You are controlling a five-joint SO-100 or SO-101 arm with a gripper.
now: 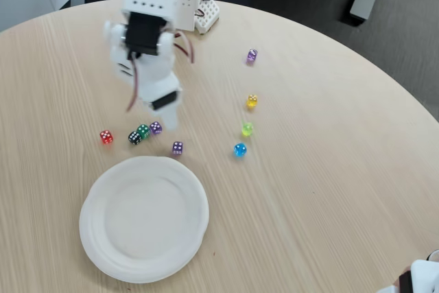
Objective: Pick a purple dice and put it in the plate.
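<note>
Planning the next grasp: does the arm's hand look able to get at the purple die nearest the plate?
Probably yes: the purple die sits alone on bare table, just beyond the plate rim, the hand close above it.

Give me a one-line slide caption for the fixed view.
Robot arm lowers its pincer beside a purple dice, near a white plate on the round table.

Tiny translucent deep-violet purple dice point(177, 147) with white pips, resting flat on the wooden table point(322, 190), just beyond the upper rim of the plate point(110, 248): large, round, white, raised-rimmed, nearer the camera.
</note>
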